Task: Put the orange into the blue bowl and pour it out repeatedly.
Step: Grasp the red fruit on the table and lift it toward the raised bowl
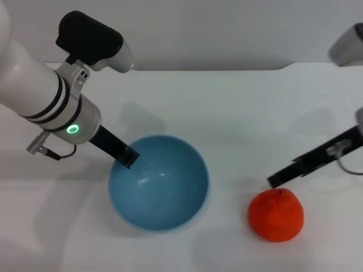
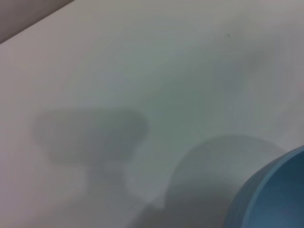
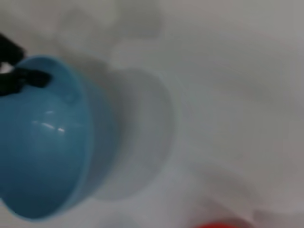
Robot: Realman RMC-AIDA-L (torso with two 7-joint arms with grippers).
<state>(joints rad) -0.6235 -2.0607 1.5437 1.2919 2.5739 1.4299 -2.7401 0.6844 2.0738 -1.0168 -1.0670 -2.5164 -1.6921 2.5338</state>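
Note:
The blue bowl [image 1: 170,192] stands empty on the white table, left of centre. It also shows in the left wrist view [image 2: 275,194] and the right wrist view [image 3: 42,142]. My left gripper [image 1: 127,157] is at the bowl's far left rim and shut on it; its dark fingers [image 3: 28,78] show at the rim in the right wrist view. The orange [image 1: 276,214] lies on the table to the right of the bowl, apart from it; a sliver shows in the right wrist view [image 3: 218,225]. My right gripper [image 1: 278,179] hovers just above the orange's far left side, holding nothing.
The white table [image 1: 227,113] ends in a far edge against a grey wall. The left arm's thick white body [image 1: 39,90] hangs over the table's left side.

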